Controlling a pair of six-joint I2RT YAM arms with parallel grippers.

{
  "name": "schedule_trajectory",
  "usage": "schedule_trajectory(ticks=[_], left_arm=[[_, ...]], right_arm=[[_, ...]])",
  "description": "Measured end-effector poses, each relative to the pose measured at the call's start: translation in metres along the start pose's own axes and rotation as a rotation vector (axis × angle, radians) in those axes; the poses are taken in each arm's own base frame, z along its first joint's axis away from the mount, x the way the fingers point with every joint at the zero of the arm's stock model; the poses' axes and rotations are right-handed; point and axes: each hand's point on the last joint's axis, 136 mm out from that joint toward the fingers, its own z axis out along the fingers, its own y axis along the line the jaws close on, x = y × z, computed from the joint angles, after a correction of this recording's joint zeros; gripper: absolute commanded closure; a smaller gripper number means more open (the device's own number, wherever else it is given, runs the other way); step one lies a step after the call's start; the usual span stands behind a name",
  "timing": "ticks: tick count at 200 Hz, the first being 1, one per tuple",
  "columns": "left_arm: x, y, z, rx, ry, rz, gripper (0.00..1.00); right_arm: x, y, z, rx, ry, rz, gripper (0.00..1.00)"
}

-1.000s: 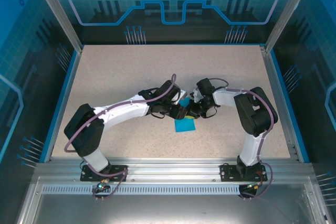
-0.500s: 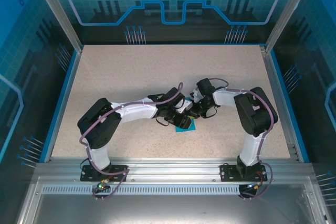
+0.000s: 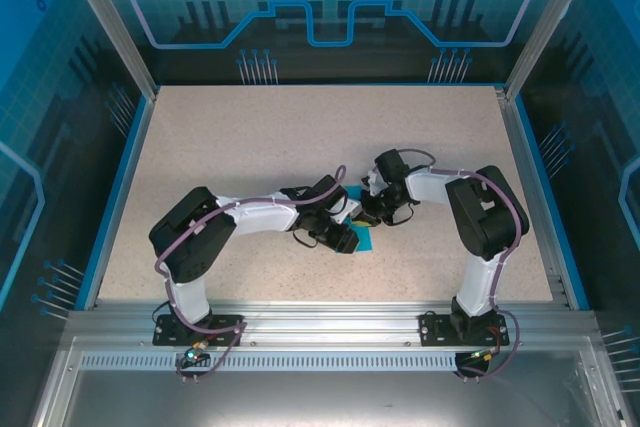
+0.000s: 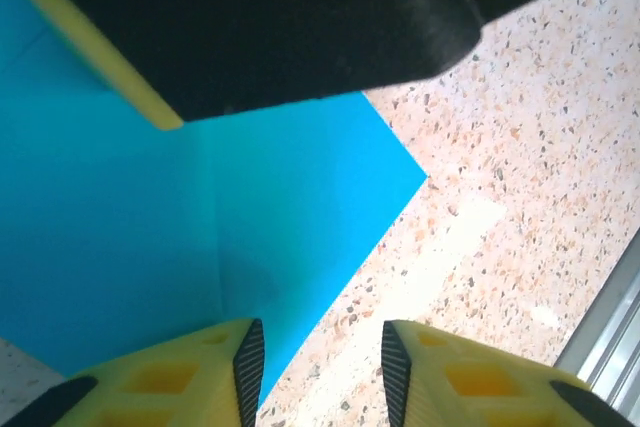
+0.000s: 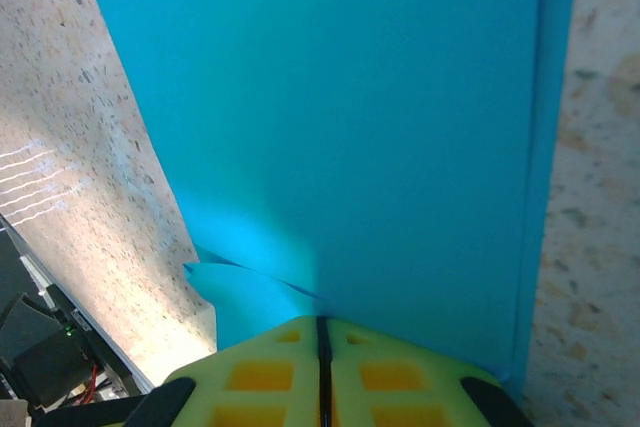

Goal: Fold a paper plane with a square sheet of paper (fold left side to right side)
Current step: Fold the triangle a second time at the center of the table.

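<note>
The square sheet of paper (image 3: pixel 364 240) is bright cyan-blue and lies flat mid-table, mostly covered by both arms. In the left wrist view the paper (image 4: pixel 250 217) shows a crease and one pointed corner. My left gripper (image 4: pixel 322 372) is open and straddles the paper's near edge, one finger (image 4: pixel 247 367) over the paper, the other over bare table. My right gripper (image 5: pixel 322 347) is shut, its tips down on the paper (image 5: pixel 350 127), where a small flap lifts beside them. From above, the left gripper (image 3: pixel 348 239) and right gripper (image 3: pixel 372 214) sit close together.
The speckled beige table (image 3: pixel 250 147) has a blue raised border (image 3: pixel 128 177) and an aluminium rail (image 3: pixel 320 322) along the near side. The right gripper's black and yellow body (image 4: pixel 300 27) hangs just above the paper in the left wrist view.
My left arm has swung its gripper toward the near side and over the paper, covering most of the sheet, and its jaws have narrowed a little. The right arm has not moved.
</note>
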Motion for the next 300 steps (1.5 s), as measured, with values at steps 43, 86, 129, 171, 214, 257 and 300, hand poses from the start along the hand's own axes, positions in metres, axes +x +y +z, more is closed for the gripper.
schedule_trajectory(ticks=[43, 86, 129, 171, 214, 257, 300], left_arm=[[0.016, 0.007, 0.002, -0.011, 0.023, -0.029, 0.69], [0.037, 0.011, -0.005, -0.013, 0.025, -0.054, 0.73], [0.060, 0.012, -0.017, -0.022, 0.046, -0.098, 0.71], [0.031, -0.002, -0.035, 0.008, -0.034, -0.095, 0.68], [-0.006, -0.010, -0.029, 0.032, -0.079, -0.080, 0.68], [0.005, 0.014, -0.001, -0.006, -0.005, -0.131, 0.71], [0.008, 0.018, 0.002, -0.009, -0.001, -0.138, 0.78]], right_arm=[[0.000, 0.000, 0.000, 0.000, 0.001, -0.001, 0.91], [0.000, 0.000, 0.000, -0.001, 0.001, -0.001, 0.91], [0.000, 0.000, 0.000, -0.001, 0.001, -0.001, 0.91], [0.000, 0.000, 0.000, -0.001, 0.002, -0.002, 0.91], [0.000, 0.000, 0.000, -0.001, 0.001, -0.004, 0.91], [0.000, 0.000, 0.000, -0.001, 0.001, -0.004, 0.91], [0.001, 0.002, -0.002, -0.007, -0.004, -0.029, 1.00]])
